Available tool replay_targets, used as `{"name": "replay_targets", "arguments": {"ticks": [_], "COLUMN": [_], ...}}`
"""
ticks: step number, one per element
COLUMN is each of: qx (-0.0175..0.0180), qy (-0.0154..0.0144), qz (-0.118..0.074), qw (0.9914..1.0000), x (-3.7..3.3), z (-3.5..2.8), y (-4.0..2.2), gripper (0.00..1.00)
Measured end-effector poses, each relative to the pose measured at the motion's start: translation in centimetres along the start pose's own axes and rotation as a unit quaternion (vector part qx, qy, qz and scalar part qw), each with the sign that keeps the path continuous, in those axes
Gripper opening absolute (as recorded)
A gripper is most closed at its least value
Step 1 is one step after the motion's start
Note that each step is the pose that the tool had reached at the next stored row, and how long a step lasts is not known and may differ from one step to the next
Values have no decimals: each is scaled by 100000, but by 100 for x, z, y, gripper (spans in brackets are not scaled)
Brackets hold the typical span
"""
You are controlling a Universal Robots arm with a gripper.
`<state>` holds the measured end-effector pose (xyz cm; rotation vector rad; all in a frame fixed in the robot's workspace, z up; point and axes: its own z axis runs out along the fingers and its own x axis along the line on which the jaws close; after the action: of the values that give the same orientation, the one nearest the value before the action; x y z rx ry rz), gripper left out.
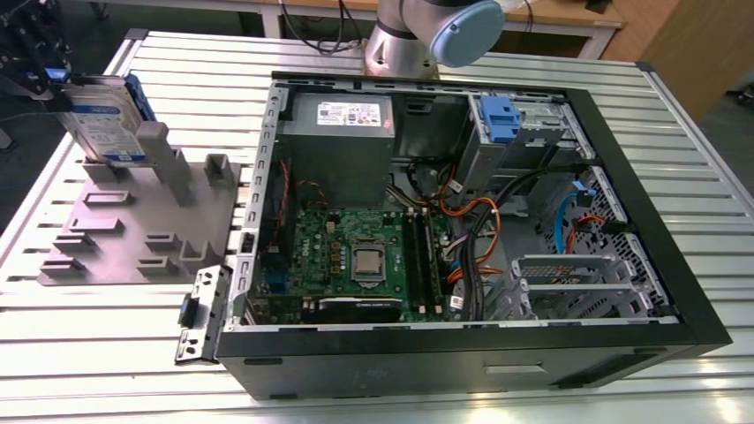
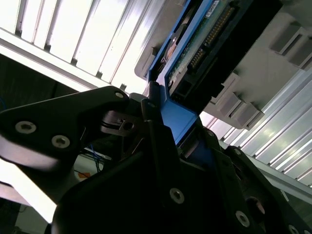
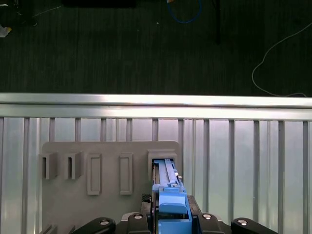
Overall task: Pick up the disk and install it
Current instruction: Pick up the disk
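At the exterior view's left, the disk (image 1: 106,119) stands on edge among the upright pegs of the grey plate (image 1: 118,238), well apart from the open computer case (image 1: 471,367). The gripper (image 1: 53,84) is closed onto the disk's blue side rail, as both wrist views show. I judge the pick-up to be in hand and the install not yet begun. Freeing the drive calls for a straight pull along the pegs so the rails do not snag. Count: one disk, one gripper, one plate, one case, and one bare blue clip (image 1: 501,119) inside the case.
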<state>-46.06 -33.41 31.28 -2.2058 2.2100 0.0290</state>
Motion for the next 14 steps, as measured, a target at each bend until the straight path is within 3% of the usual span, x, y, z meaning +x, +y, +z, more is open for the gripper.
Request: {"name": "replay_targets", "arguments": {"ticks": [14], "qx": [-2], "qy": [1], "qz": [0], "qw": [100000], "x": [-1], "z": [-41], "y": [0], "gripper": [36]}}
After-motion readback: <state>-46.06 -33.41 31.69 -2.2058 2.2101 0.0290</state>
